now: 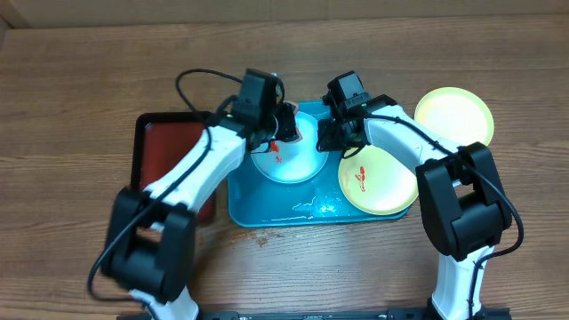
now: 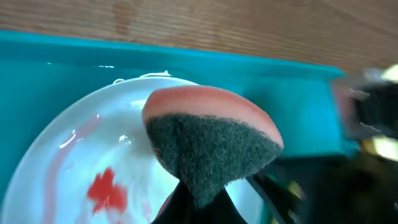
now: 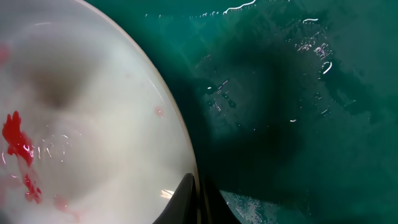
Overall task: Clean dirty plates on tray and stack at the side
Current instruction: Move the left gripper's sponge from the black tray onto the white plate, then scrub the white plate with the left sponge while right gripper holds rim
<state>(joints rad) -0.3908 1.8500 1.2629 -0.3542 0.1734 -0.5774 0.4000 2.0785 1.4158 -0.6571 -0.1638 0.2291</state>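
The step in hand is scrubbing. The left gripper [image 2: 198, 208] is clamped on a sponge [image 2: 211, 140] above the light blue plate [image 1: 289, 162], which lies in the left half of the tray [image 1: 267, 215]. The right gripper [image 3: 198, 200] is almost closed and seems to pinch this plate's rim. Next, the sponge must press on the red smear [image 2: 106, 190].

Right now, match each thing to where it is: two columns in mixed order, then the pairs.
Things:
1. sponge
2. light blue plate
3. clean yellow plate
4. dark red tray

Places:
A. on the table, right of the blue tray
B. left of the blue tray
C. held in the left fingers
D. on the blue tray, smeared red

Pairs: 1-C, 2-D, 3-A, 4-B
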